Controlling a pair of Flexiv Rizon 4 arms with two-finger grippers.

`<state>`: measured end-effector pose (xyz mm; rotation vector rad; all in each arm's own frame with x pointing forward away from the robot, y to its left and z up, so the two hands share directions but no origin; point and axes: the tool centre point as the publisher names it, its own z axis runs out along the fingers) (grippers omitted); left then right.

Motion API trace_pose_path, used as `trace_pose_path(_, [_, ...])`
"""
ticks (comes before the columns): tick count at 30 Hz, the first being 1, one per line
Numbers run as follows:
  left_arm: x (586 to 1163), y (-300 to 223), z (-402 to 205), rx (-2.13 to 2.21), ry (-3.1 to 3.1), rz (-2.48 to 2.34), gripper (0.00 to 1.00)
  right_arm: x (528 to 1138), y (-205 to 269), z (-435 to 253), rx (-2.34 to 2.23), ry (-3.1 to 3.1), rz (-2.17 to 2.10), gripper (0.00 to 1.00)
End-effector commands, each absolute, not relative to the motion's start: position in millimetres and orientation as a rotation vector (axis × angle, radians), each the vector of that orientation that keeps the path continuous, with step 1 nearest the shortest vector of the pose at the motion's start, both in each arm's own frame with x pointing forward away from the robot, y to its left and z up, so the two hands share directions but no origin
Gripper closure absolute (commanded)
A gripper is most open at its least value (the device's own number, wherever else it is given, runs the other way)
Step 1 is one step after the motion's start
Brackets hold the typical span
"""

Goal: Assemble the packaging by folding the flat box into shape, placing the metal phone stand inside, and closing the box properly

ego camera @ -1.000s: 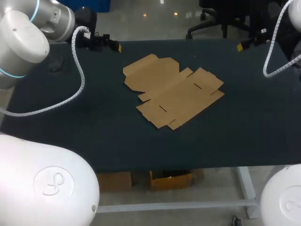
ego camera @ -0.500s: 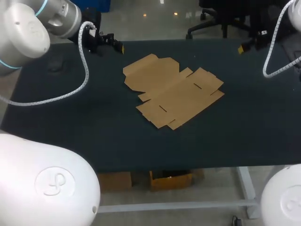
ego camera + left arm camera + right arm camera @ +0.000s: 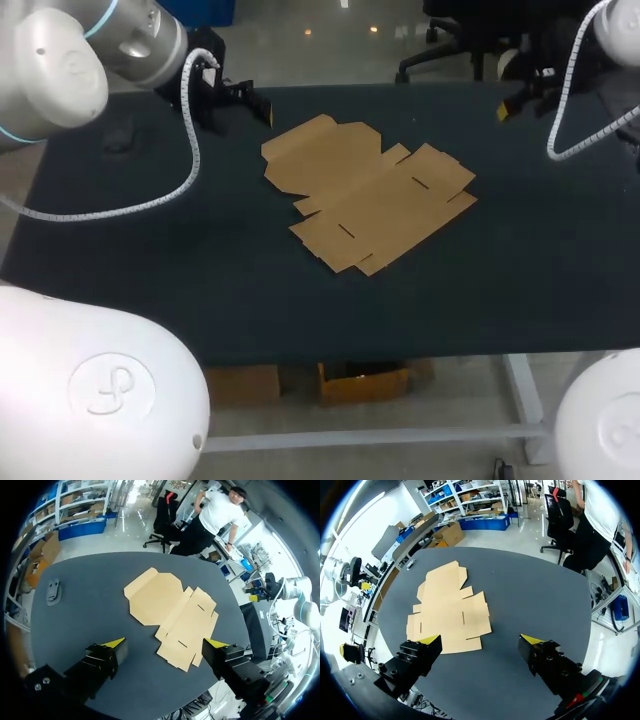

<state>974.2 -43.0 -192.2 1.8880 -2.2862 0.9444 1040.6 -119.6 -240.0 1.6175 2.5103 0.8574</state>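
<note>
1. Evidently untouched, the cardboard box blank (image 3: 365, 192) lay flat and unfolded near the middle of the desk (image 3: 200, 260).
2. Our left claw (image 3: 165, 643) and right claw (image 3: 479, 639) hung near the desk's far edge, one at each side, both wide open and empty.
3. We judged the blank light, thin and bendable along its creases, and likely to slide; an outer flap's edge looked the best hold, with the other claw pinning the centre panel.

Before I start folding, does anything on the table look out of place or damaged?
Nothing stands out. The cardboard box lies flat and unfolded on the table, with no visible tears. A small grey object sits apart near its edge. Left tool and right tool are open, touching nothing.
</note>
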Motion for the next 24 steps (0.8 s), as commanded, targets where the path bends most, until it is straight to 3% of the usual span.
trace_pose_path(1, [971, -45, -193, 1.908, -2.279, 0.909, 0.00, 1044, -122, -244, 1.630, 2.538, 0.869, 0.00])
trace_pose_path(24, [942, -48, -216, 1.956, -2.160, 0.788, 0.00, 1051, -116, -280, 1.652, 2.714, 0.876, 0.00])
